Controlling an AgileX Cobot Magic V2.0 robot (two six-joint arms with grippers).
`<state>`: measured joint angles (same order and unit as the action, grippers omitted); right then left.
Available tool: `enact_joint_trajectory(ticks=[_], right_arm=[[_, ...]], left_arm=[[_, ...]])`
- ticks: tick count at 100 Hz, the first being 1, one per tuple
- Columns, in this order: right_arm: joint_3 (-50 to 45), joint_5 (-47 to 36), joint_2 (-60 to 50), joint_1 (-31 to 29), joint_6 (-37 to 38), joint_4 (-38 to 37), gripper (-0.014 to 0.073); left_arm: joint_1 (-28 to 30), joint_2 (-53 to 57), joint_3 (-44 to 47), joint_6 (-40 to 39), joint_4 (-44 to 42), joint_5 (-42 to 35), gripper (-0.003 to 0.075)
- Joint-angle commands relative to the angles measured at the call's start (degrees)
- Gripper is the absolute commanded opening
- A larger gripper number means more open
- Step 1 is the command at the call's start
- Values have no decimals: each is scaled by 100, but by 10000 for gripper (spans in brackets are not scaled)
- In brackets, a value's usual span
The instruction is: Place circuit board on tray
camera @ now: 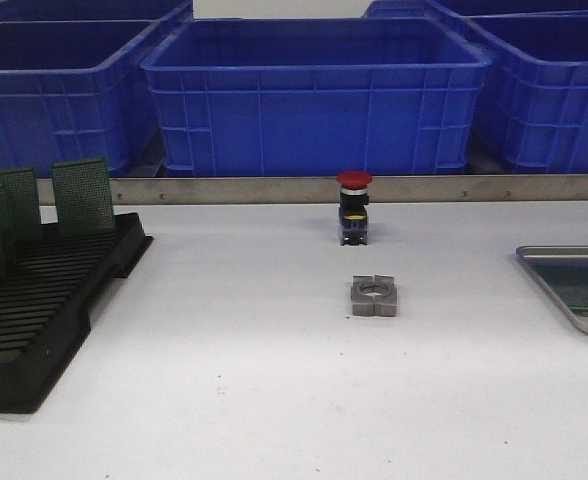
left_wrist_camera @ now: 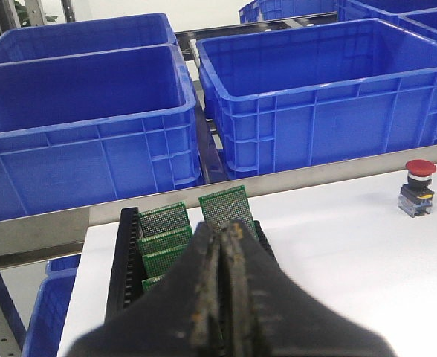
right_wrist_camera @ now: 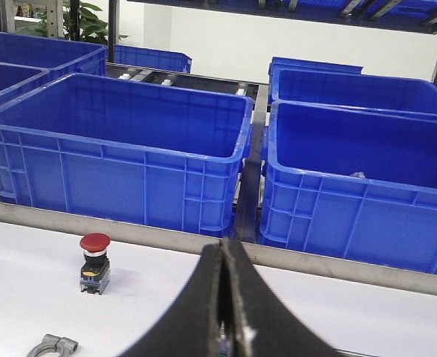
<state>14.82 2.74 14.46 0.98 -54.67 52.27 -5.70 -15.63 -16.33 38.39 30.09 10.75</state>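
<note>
The right tool (right_wrist_camera: 224, 297), fingers pressed together, faces blue crates (right_wrist_camera: 122, 145), with a red-capped button (right_wrist_camera: 94, 262) nearby.

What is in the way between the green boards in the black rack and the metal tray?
The grey metal block and red push button stand mid-table between circuit boards and tray; lifted boards would likely pass above both.

Crates (camera: 314, 95): solid blue plastic, ribbed walls. Rack (camera: 34, 320): black, finely slotted. Circuit boards (camera: 82, 195) standing in the rack: green, dotted with a fine grid of holes. Push button (camera: 354, 207) right of the rack: red cap, black body, yellow band, blue base. Clamp block (camera: 374, 296): dull grey metal. Tray (camera: 564, 300): silver-grey rim, greenish floor. Table (camera: 274, 400): white. Rail (camera: 224, 190): brushed steel.
</note>
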Motion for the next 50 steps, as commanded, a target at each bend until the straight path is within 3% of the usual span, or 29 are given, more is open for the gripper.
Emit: enact_joint_trajectory(ticks=[1, 26, 42, 47, 50], right_arm=[[133, -327, 31, -6, -52, 43, -69], [133, -327, 31, -6, -52, 43, -69], [133, -327, 31, -6, -52, 43, -69], [133, -327, 31, -6, -52, 43, -69], [133, -327, 31, -6, -52, 43, -69]], left_arm=[[19, -30, -162, -70, 92, -418, -19], [19, -30, -162, -70, 92, -418, -19], [19, -30, -162, -106, -120, -834, -19], [19, -17, -162, -508, -684, -857, -18], [19, -5, -162, -1179, -1241, -869, -18]])
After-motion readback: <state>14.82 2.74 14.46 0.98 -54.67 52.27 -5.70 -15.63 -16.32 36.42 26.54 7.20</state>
